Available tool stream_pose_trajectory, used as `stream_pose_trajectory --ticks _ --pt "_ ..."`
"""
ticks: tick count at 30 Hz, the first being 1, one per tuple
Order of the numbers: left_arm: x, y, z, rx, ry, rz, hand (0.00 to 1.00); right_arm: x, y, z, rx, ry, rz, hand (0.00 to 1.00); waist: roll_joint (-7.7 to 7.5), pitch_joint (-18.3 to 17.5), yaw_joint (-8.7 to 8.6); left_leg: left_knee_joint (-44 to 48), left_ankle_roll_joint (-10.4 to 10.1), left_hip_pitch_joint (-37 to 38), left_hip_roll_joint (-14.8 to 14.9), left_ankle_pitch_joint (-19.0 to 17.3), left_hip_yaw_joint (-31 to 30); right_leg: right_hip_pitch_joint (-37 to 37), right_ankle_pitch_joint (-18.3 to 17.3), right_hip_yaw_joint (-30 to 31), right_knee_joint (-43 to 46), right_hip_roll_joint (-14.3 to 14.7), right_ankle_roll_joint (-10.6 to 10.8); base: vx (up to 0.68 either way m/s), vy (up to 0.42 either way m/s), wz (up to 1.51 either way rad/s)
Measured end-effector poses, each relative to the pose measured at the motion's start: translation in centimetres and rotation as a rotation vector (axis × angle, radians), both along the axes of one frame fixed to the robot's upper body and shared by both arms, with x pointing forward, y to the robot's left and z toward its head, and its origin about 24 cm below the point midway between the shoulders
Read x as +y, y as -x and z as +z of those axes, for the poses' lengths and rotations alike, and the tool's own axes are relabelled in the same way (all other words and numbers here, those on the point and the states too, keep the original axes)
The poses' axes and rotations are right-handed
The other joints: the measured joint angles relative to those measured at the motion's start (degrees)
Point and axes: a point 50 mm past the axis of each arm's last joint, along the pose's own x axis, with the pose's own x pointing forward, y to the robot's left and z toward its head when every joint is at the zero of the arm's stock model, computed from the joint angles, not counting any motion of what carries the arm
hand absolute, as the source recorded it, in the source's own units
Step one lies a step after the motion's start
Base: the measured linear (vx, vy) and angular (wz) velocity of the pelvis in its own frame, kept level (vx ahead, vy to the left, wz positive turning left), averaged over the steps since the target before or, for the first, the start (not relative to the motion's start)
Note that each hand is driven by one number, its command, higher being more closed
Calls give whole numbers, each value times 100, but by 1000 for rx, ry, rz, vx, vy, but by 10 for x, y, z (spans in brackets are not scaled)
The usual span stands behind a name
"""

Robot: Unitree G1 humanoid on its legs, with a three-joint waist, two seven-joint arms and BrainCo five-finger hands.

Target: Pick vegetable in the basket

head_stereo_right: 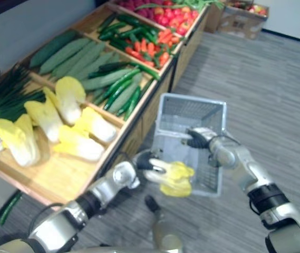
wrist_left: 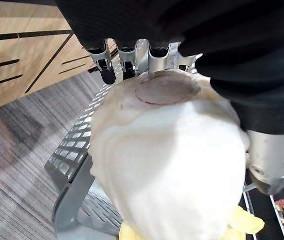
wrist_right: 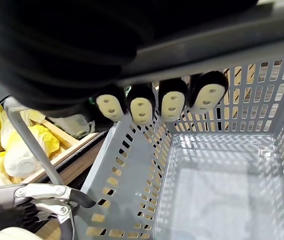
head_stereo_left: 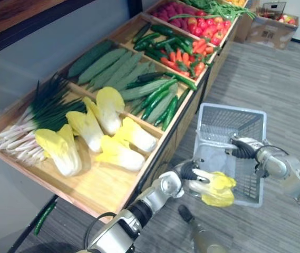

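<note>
Grips a pale, yellow-leafed cabbage point(head_stereo_left: 215, 190) in the left hand point(head_stereo_left: 188, 172), fingers clasped round its stem end. Holds it at 6 o'clock of the grey basket point(head_stereo_left: 229, 112), at the near rim, not yet inside. Clutches the basket's top bar with curled right hand point(head_stereo_left: 243, 147). Shows more cabbages point(head_stereo_left: 110, 108) at 9 o'clock on the wooden shelf point(head_stereo_left: 99, 190).

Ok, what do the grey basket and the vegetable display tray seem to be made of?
Basket: probably moulded plastic, matte grey, with regular slotted walls. Display tray: looks like light wood with a smooth finish and faint grain, though it could be laminate.
</note>
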Motion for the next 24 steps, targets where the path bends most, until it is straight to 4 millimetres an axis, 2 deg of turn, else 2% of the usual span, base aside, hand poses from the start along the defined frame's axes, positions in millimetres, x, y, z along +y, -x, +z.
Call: stream_pose_trajectory --ticks 8,24 --pt "1 1 2 -13 -15 -6 0 1 0 -1 4 -23 -1 100 17 5 2 85 0 -87 72 -18 2 -76 14 -4 1 34 13 39 65 -1" --pt "13 -8 4 -4 54 171 0 21 2 -18 50 -113 27 100 8 7 -41 21 54 -192 -54 8 -119 -88 39 -84 -49 -103 52 32 69 4"
